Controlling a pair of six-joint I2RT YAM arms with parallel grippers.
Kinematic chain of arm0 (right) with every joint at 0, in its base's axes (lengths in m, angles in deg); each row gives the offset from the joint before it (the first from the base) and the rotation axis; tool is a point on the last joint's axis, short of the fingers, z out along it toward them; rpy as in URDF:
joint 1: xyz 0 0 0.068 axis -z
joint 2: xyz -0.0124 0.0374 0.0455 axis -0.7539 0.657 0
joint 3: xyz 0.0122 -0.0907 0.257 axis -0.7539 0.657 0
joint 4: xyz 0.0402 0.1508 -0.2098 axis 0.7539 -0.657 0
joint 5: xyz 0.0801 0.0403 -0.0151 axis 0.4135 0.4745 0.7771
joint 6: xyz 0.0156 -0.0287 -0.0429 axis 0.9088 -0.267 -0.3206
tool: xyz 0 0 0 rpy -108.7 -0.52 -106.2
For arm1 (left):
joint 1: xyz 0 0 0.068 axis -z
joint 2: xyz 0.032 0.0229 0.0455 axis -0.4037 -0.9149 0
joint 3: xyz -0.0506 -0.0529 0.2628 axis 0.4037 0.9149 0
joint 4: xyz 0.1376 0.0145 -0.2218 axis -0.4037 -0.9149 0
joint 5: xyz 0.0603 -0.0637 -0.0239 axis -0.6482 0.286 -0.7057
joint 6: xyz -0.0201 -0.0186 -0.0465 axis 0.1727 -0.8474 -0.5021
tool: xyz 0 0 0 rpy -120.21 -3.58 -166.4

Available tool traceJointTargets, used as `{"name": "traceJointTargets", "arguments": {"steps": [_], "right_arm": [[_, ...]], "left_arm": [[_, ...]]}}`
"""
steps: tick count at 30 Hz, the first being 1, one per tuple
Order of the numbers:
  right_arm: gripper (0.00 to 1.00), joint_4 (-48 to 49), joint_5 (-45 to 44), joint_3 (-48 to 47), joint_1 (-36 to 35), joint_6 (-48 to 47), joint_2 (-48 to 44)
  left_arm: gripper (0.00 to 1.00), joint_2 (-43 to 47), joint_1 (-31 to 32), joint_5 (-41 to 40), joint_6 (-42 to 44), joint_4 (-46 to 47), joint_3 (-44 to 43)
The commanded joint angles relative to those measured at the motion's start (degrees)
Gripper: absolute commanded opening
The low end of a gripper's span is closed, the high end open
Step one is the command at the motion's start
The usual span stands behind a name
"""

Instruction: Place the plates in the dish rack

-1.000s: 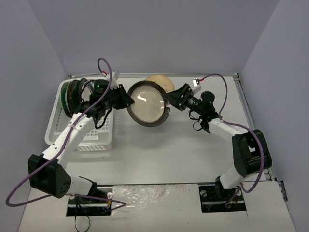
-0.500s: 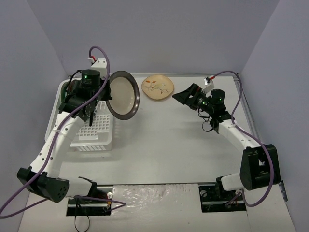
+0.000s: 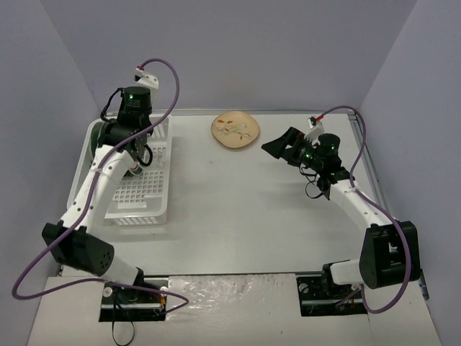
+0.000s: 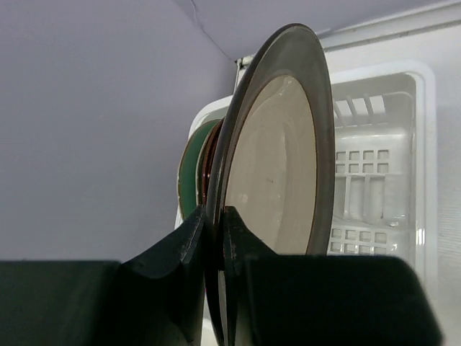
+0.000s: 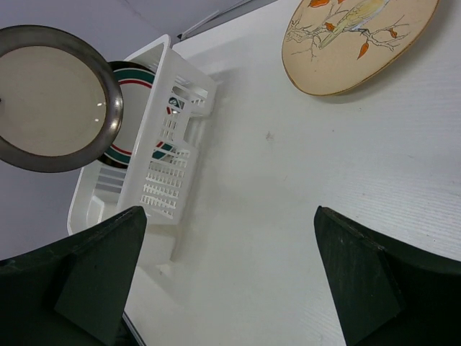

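Beige dark-rimmed plate (image 4: pixel 277 166) pinched by left gripper (image 4: pixel 214 218); right gripper (image 5: pixel 227 216) spread wide.

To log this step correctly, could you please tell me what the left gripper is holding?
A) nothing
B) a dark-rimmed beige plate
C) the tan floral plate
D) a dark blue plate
B: in the left wrist view the left gripper is clamped on the rim of the dark-rimmed beige plate, held on edge at the dish rack, while the tan floral plate lies flat on the table.
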Motion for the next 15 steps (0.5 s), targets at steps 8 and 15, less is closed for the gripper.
{"name": "traceJointTargets", "arguments": {"steps": [8,15], "right_arm": [[1.0,2.76,2.59,0.44,1.25,-1.54,-1.45],[1.0,3.47,3.52,1.5,1.96,-1.27,-1.56]], "left_arm": [[0.0,-7.66,-4.15,-4.55,3.05,17.12,-0.65],[0.0,-9.42,-5.87,-3.11,1.82,19.34,2.96]]}}
